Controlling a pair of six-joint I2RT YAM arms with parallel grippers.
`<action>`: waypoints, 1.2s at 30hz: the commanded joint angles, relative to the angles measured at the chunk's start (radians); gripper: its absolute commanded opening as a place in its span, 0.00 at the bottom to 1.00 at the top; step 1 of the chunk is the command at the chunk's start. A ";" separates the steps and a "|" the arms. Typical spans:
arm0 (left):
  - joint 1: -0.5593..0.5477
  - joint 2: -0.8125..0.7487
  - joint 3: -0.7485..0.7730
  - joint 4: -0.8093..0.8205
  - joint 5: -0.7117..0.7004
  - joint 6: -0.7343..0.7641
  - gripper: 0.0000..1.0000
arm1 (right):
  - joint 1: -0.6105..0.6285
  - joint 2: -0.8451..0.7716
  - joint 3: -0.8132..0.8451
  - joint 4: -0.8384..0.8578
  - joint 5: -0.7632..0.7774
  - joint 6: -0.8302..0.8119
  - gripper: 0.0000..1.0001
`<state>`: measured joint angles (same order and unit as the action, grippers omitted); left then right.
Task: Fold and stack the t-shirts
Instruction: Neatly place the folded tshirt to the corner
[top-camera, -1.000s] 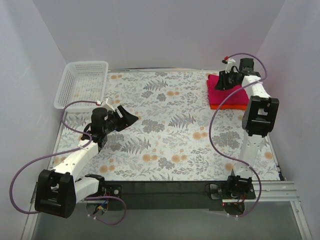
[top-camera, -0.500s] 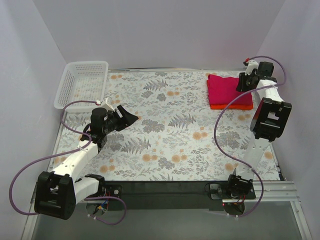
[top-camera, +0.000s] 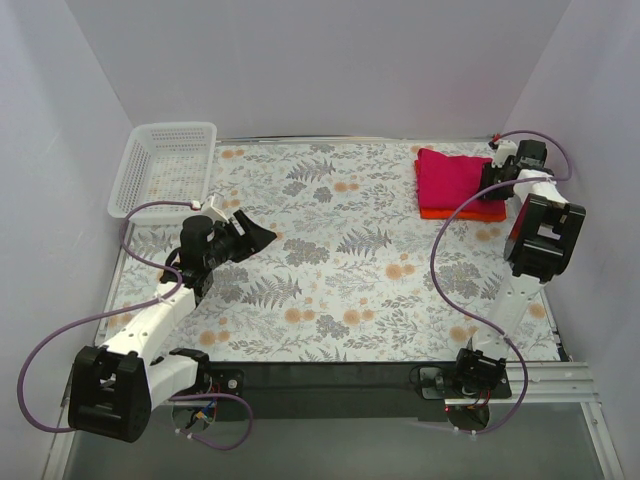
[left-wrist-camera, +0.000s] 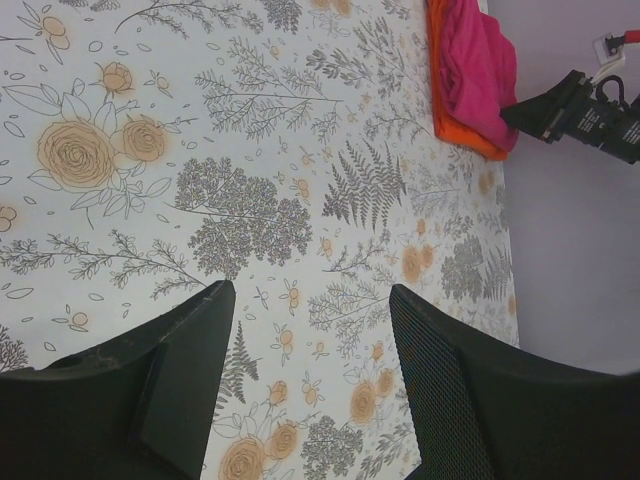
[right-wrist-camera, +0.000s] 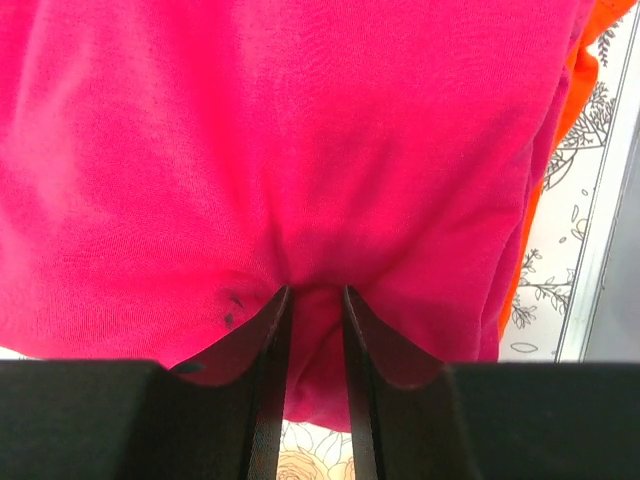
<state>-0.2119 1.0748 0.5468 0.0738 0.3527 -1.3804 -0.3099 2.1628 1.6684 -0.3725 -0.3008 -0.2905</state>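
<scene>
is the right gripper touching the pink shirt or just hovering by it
Touching. The right wrist view shows the right gripper with its fingertips pressed into the pink t-shirt, and the cloth is puckered into creases between them.

High rear overview, wrist views lower (all share t-shirts (top-camera: 458, 180))

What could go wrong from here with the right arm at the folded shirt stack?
1. The right fingers look closed on a pucker of the folded magenta-pink cloth t-shirt. Pulling away without letting go could drag it off the orange-red cloth t-shirt beneath, or undo the fold.
2. The stack lies close to the right edge of the floral table, so a sideways tug might slide it over.
</scene>
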 joint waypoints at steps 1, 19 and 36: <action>0.005 -0.039 0.007 -0.008 0.012 0.006 0.59 | -0.021 -0.060 -0.033 -0.016 0.006 -0.002 0.28; 0.005 -0.171 0.067 -0.152 -0.142 0.101 0.69 | -0.029 -0.365 -0.194 -0.016 -0.400 -0.091 0.48; 0.009 -0.343 0.125 -0.399 -0.316 0.247 0.96 | -0.034 -1.099 -0.716 -0.020 -0.247 -0.220 0.90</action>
<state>-0.2104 0.7635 0.6270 -0.2512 0.0841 -1.1893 -0.3386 1.1347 0.9916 -0.4107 -0.5915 -0.4927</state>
